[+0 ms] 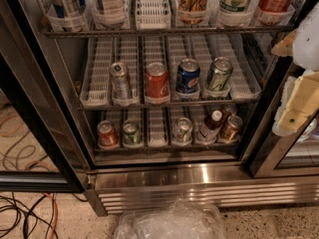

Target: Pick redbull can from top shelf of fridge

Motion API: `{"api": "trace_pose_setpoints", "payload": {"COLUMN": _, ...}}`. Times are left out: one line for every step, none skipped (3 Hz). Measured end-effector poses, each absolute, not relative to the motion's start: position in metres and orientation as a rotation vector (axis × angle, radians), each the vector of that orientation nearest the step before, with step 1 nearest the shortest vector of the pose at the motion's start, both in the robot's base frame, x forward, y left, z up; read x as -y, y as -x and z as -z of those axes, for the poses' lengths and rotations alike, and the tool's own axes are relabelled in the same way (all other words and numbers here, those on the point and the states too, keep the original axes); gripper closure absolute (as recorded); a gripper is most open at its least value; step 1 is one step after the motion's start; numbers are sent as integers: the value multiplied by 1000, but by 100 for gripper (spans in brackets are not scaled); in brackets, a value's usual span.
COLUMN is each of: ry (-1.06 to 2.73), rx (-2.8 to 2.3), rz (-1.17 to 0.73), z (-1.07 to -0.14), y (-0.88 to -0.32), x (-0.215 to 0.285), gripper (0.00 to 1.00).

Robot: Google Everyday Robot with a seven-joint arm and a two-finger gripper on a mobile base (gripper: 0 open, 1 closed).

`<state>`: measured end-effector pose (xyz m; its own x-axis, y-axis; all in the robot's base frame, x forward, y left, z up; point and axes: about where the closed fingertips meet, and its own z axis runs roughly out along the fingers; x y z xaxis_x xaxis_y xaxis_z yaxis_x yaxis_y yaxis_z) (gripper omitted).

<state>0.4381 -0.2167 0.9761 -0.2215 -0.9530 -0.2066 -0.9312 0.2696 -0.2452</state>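
Note:
The fridge (199, 179) stands open in front of me, with a stainless steel base and wire racks. The top shelf (164, 32) is the uppermost rack in view and carries several tall cans and bottles in white plastic lanes. The redbull can (66, 1), blue and silver, stands at the far left of that shelf; its top is cut off by the frame edge. My gripper (293, 78) is at the right edge, in front of the right door frame, level with the middle rack. Its cream fingers (297, 106) stand apart and hold nothing. It is far right of the redbull can and lower.
The middle rack holds a silver can (120, 81), a red can (157, 80), a blue Pepsi can (188, 76) and a green can (218, 73). The lowest rack holds several short cans and a bottle (209, 127). A clear plastic bag (169, 223) lies below, cables (25, 208) at left.

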Motion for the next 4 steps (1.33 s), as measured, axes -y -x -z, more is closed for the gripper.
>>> {"api": "trace_pose_setpoints", "payload": {"ry": 1725, "rx": -2232, "rz": 98, "z": -976, "y": -438, "x": 217, "gripper": 0}}
{"api": "trace_pose_setpoints", "payload": {"ry": 1777, "rx": -2198, "rz": 124, "z": -986, "y": -451, "x": 208, "gripper": 0}}
{"api": "trace_pose_setpoints", "payload": {"ry": 1863, "rx": -2080, "rz": 155, "z": -1006, "y": -477, "x": 180, "gripper": 0}}
{"api": "trace_pose_setpoints", "payload": {"ry": 1895, "rx": -1975, "rz": 110, "z": -1025, "y": -492, "x": 140, "gripper": 0}}
